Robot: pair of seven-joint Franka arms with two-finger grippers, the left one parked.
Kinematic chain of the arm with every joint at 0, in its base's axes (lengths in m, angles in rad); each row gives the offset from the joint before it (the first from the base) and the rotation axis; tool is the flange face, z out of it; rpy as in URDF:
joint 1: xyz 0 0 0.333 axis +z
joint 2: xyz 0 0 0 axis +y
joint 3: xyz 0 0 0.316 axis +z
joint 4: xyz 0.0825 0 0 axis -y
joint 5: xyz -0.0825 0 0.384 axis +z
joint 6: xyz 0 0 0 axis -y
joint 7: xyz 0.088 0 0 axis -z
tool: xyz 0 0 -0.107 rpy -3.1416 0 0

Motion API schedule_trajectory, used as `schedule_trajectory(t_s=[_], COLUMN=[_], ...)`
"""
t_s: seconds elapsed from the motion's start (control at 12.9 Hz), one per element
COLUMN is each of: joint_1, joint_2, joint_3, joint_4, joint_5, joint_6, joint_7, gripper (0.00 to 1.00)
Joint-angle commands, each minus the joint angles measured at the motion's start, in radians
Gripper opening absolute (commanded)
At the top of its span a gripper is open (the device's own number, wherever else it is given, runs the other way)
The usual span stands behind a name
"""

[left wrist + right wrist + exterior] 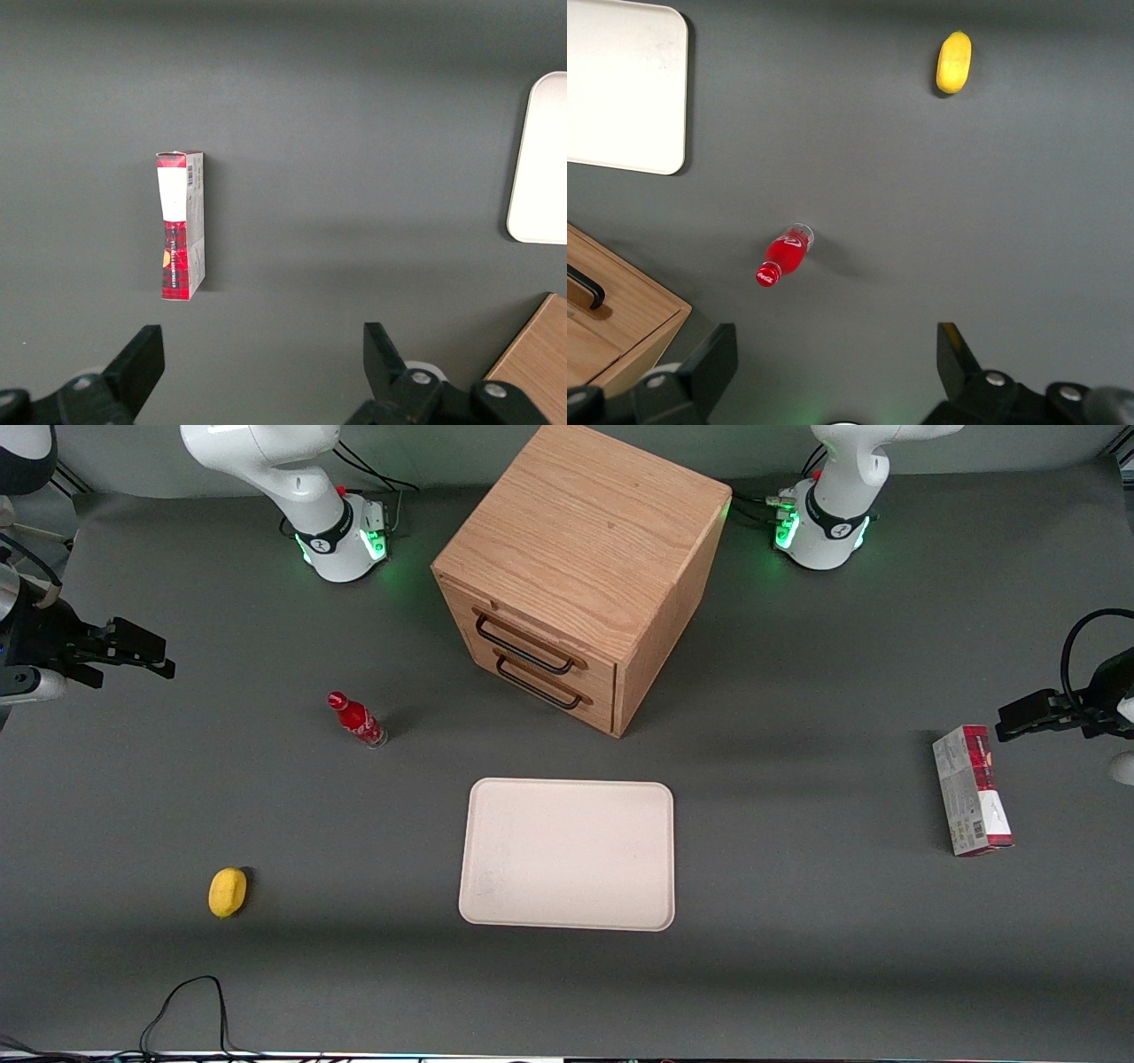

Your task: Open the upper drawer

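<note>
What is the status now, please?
End effector open, empty, toward working arm's end. Upper drawer shut, handle untouched. Red bottle lies between them.

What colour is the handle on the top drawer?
Black, on the upper drawer, clearest in the front view; the gripper hangs open, well away.

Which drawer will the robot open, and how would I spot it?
Find the oak cabinet above the pale tray. The upper drawer is the higher of two black-handled fronts. The open claw hangs far off, near the table's edge.

A robotics lab is indicated by a grey-matted table, bench-mounted arm bases lit green, and trailing cables.
</note>
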Motion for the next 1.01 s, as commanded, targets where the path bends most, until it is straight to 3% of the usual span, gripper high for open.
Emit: schedule_trajectory(t_s=[0.0, 0.62, 0.93], joint_1=[0.003, 0.011, 0.092], joint_2=[0.003, 0.014, 0.035], joint_3=[-0.001, 0.005, 0.005], joint_4=[0.021, 0.041, 0.065], joint_5=[-0.015, -0.012, -0.012], joint_6=[-0.023, -0.023, -0.017], joint_7=[-0.008, -0.005, -0.007], gripper=[1.0, 1.0, 1.0])
